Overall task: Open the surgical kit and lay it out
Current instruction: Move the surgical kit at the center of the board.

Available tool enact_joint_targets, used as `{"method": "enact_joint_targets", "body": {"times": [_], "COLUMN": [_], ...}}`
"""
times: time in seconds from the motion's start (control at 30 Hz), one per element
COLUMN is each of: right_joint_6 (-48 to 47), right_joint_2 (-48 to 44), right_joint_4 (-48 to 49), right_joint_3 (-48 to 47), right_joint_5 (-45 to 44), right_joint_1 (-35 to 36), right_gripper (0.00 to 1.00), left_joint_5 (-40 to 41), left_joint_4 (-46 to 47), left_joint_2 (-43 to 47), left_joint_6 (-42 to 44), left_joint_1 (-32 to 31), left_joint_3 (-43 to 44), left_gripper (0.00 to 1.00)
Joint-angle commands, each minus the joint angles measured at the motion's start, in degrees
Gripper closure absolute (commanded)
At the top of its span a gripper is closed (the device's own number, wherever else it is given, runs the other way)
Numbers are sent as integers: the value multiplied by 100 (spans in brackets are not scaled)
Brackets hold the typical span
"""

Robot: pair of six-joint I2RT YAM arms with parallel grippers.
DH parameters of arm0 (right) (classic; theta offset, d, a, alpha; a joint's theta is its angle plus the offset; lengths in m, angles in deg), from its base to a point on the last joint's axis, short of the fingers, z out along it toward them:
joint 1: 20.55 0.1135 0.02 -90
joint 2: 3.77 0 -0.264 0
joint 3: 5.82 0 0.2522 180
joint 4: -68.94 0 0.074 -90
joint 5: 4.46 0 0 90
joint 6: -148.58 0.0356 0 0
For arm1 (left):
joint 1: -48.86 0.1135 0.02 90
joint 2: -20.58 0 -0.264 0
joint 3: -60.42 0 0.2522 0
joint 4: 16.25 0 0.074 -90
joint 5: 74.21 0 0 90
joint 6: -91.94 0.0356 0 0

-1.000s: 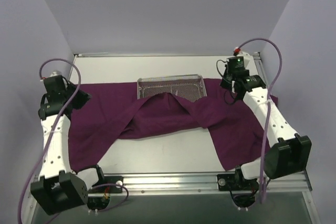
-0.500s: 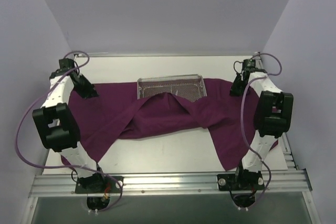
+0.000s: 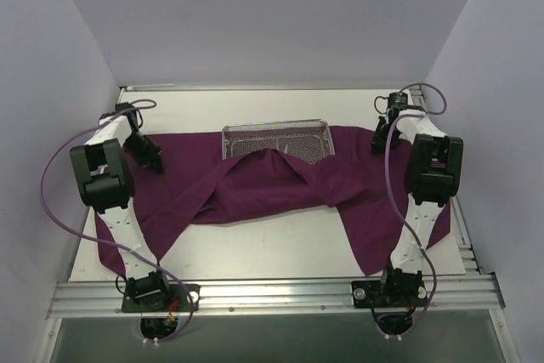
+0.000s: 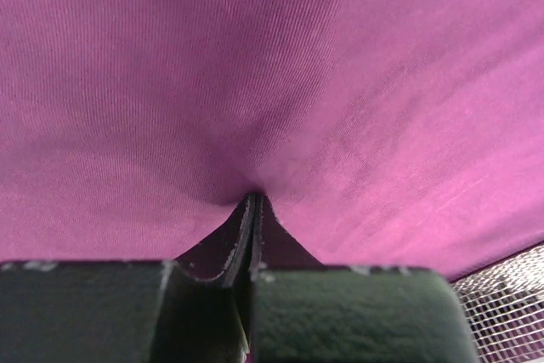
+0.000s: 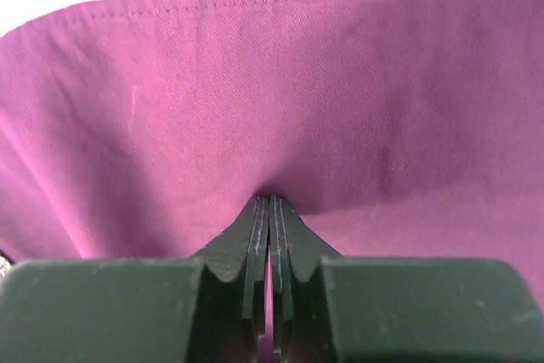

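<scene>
Wrist cams: both jaws pinch cloth [image 4: 272, 82]; top ext: tray [image 3: 274, 125] centre.

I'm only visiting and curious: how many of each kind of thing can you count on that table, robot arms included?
1 purple cloth
1 wire-mesh tray
2 robot arms: left arm, right arm
Total: 4
No loose instruments can be seen.
</scene>
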Motion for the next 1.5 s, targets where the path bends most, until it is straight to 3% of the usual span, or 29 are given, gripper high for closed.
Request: {"method": "enact_joint_targets", "body": {"times": [0.0,0.33,0.6,0.77,1.03,1.13,1.2,1.27,1.33,1.4,1.43,1.47], "right_joint_6": [-194,-308,-492,-730,-651,-712,-730,-704,-634,-572,-554,-519], "right_joint_2": [409,1639,2633,3626,3820,3689,3523,3224,2908,2705,2513,2415], "right_joint_4": [-331,-779,-1245,-1790,-1492,-1509,-1492,-1439,-1413,-1412,-1430,-1465], "right_joint_3": [-291,-1653,-3164,-4834,-5126,-5091,-5029,-5029,-5055,-5073,-5073,-5038], "right_joint_5": [-259,-470,-584,-567,-514,-426,-409,-365,-286,-198,-189,-189], "right_joint_1": [-25,2,11,11,-24,-24,-33,-42,-68,-60,-68,-68], "right_gripper": [100,100,100,100,100,100,100,84,80,75,63,59], "left_joint_5": [191,315,165,-98,-371,-450,-424,-415,-380,-362,-371,-371], "left_joint_4": [-235,-866,-1737,-1527,-1431,-1378,-1334,-1273,-1246,-1220,-1202,-1176], "left_joint_2": [-344,-1757,-3182,-3465,-3781,-3668,-3371,-3097,-2684,-2264,-2113,-1964], "left_joint_6": [59,244,270,112,-72,-46,-37,-37,-37,-46,-46,-29], "left_joint_1": [-21,32,190,225,243,252,234,217,155,50,15,-20], "left_joint_3": [480,2236,5046,5288,5718,5868,5790,5658,5500,5359,5280,5184], "left_gripper": [98,94,93,92,92,83,67,56,46,41,40,39]}}
